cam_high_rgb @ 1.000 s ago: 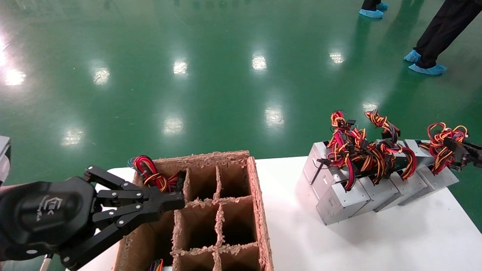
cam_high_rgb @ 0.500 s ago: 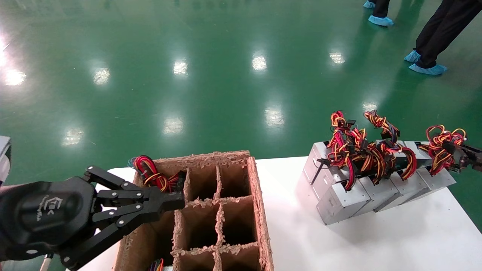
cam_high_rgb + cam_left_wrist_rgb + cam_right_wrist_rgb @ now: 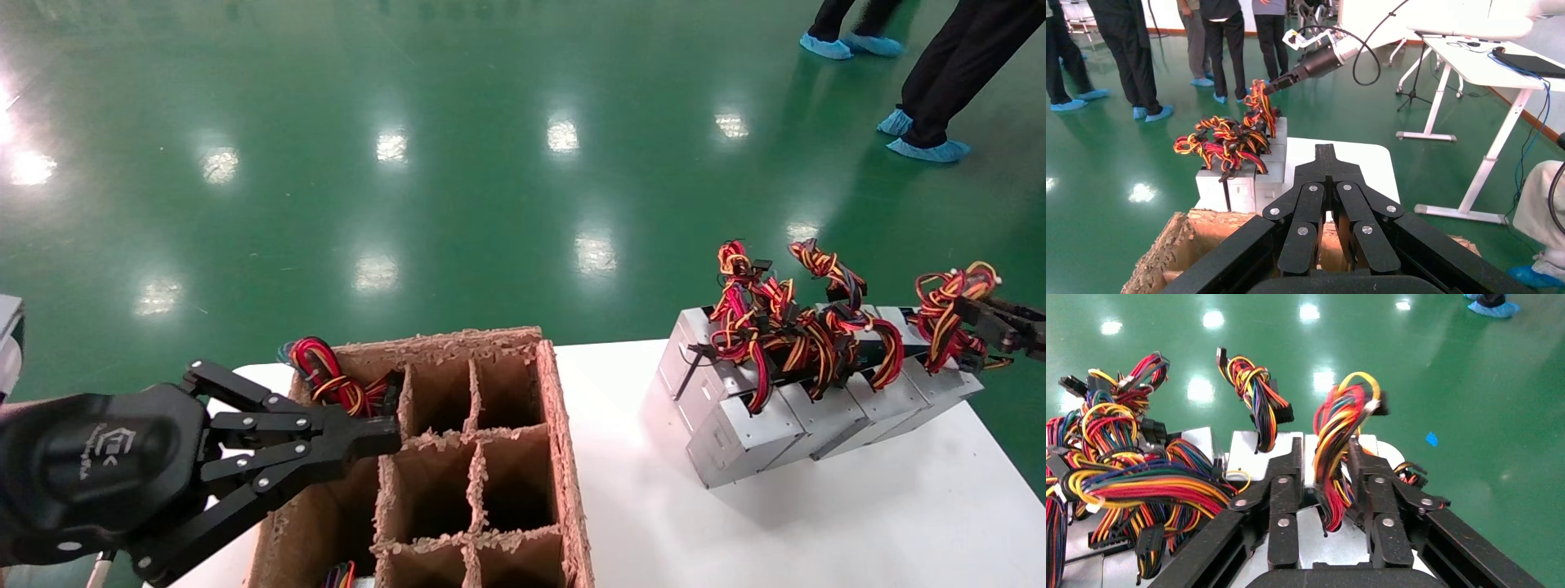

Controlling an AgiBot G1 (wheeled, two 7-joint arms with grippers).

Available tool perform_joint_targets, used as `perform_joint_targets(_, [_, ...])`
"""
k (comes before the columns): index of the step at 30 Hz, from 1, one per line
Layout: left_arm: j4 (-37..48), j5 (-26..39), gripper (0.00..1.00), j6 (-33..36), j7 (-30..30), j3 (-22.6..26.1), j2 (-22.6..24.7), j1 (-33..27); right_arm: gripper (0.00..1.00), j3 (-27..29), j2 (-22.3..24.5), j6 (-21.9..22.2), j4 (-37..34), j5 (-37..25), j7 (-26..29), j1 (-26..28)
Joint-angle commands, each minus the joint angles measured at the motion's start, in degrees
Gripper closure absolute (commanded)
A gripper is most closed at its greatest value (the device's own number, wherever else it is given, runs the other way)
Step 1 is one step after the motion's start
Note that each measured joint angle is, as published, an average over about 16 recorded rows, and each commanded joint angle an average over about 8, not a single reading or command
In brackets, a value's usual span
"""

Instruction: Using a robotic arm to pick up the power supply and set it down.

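Several silver power supplies stand in a row on the white table (image 3: 817, 531). My right gripper (image 3: 976, 314) comes in from the right edge over the rightmost power supply (image 3: 940, 384). Its fingers are around that unit's red, yellow and black wire bundle (image 3: 940, 306). In the right wrist view the bundle (image 3: 1340, 429) runs up between the right gripper (image 3: 1324, 447) fingers, above the silver box (image 3: 1321, 539). My left gripper (image 3: 388, 441) hovers shut and holding nothing over the cardboard carton (image 3: 564, 457); the left wrist view shows this left gripper (image 3: 1326, 153).
The divided carton has wires (image 3: 331, 380) sticking out of its far-left cell. The other power supplies (image 3: 744, 433) lean against each other with tangled wires on top. People in blue shoe covers (image 3: 927, 149) stand on the green floor beyond the table.
The right gripper has moved a little sideways and begun to open; the rightmost power supply has shifted slightly. The left arm has not moved. One of the people behind has walked.
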Motion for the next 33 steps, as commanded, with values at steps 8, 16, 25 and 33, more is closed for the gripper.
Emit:
perform_joint_targets(8, [0.0, 0.0, 1.0, 0.0, 0.0, 0.0, 0.0, 0.0, 0.0, 1.7, 0.3, 1.4, 2.9, 2.0, -1.6, 0.2])
perform_joint_targets(16, [0.0, 0.0, 1.0, 0.0, 0.0, 0.0, 0.0, 0.0, 0.0, 4.3, 0.7, 1.7, 7.3, 6.9, -6.8, -1.3])
perform_joint_targets(25, [0.0, 0.0, 1.0, 0.0, 0.0, 0.0, 0.0, 0.0, 0.0, 4.7, -0.6, -6.5, 8.2, 12.6, -12.6, -0.6])
perform_joint_targets(33, [0.0, 0.0, 1.0, 0.0, 0.0, 0.0, 0.0, 0.0, 0.0, 5.3, -1.7, -14.4, 9.1, 18.0, -18.1, -0.2])
